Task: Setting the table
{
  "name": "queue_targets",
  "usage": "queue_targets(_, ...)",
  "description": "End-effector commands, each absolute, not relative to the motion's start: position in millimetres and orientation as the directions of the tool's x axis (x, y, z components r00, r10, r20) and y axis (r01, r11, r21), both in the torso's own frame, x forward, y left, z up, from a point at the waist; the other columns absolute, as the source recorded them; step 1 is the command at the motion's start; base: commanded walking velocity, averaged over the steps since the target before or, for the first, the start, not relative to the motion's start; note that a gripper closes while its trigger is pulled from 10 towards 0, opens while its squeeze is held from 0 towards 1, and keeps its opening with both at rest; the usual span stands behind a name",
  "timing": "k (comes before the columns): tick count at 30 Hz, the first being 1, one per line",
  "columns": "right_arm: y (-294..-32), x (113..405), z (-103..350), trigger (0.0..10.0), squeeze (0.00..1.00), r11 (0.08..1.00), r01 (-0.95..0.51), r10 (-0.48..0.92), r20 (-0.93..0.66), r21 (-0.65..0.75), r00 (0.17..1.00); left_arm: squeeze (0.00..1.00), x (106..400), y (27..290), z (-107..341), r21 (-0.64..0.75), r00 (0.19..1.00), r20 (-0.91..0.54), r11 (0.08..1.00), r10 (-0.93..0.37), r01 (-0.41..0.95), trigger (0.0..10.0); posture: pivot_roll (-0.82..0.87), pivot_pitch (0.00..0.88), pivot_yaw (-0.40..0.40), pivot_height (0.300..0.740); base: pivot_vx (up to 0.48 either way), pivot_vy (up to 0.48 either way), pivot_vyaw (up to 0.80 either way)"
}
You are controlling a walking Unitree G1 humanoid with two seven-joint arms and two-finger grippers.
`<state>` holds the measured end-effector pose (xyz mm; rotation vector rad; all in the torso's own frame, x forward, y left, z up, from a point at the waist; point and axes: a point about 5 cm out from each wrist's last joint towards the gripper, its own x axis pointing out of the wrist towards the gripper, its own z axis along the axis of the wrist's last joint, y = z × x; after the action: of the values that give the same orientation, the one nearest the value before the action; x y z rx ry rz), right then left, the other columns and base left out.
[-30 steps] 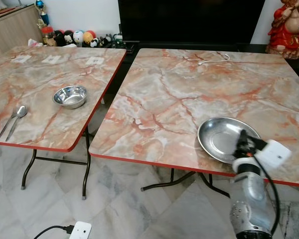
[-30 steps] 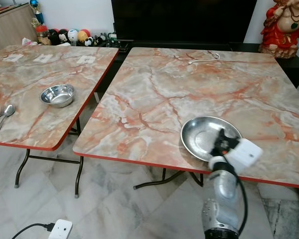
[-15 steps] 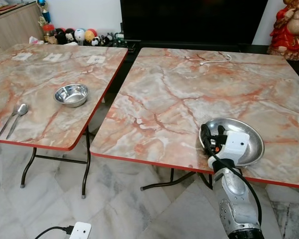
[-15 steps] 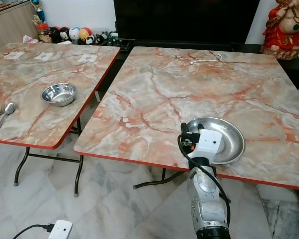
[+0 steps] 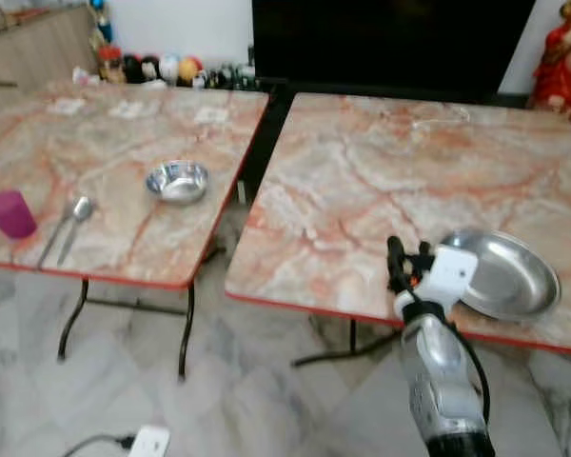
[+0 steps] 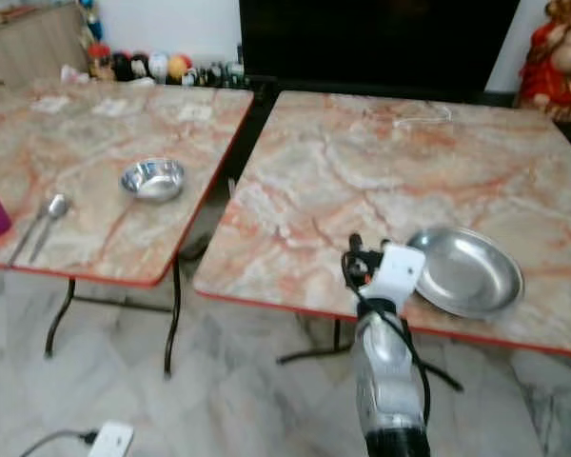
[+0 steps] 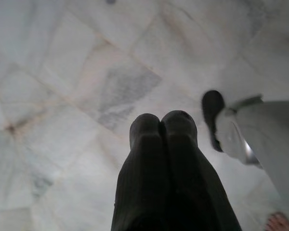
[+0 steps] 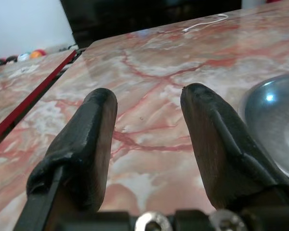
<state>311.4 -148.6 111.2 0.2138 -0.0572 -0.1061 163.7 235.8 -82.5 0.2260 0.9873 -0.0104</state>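
A steel plate [image 5: 502, 274] lies flat near the middle of the front edge of the right-hand marble-patterned table [image 5: 381, 181], with nothing on it. Just to its left, the right gripper [image 5: 407, 264] is raised over the table's front edge; in the right wrist view its two black fingers [image 8: 84, 144] stand spread apart with nothing between them, and the plate's rim [image 8: 274, 120] shows beside one of them, not touching. On the left-hand table [image 5: 95, 162] sits a small steel bowl [image 5: 177, 181] toward its right side, and well to the left of it a spoon [image 5: 72, 224] lies beside a second utensil, too blurred to make out, near the front edge, with a purple cup [image 5: 9, 212] just beyond them at the left. The left gripper [image 7: 163, 126] hangs over the pale marble floor [image 7: 62, 96], its two fingers pressed together and holding nothing. A white part of the left arm shows above the floor in front of the left table.
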Motion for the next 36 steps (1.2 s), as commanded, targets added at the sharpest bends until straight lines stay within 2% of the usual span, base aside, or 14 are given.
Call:
queue_targets(1,-159.1,310.8,106.3,10.0,0.00,0.967,0.137,-0.145,0.021,0.213,0.989,0.00,160.2,228.3,-86.1,0.163,0.539,-0.839,0.980,0.076,0.116,10.0,0.04,0.000,-0.017,0.740,0.000,0.480,0.00)
queue_targets(26,-150.0,313.6,101.9,10.0,0.00,0.965,0.126,-0.130,0.003,0.229,0.991,0.00,159.0,228.0,-86.7,0.170,0.534,-0.842,0.977,0.075,0.131,10.0,0.04,0.000,-0.006,0.740,0.000,0.480,0.00)
queue_targets(36,-151.9,317.5,103.4,10.0,0.00,0.967,0.122,-0.125,0.003,0.226,0.992,0.00,160.8,227.0,-86.2,0.163,0.544,-0.834,0.983,0.089,0.089,10.0,0.07,0.000,-0.025,0.740,0.000,0.469,0.00)
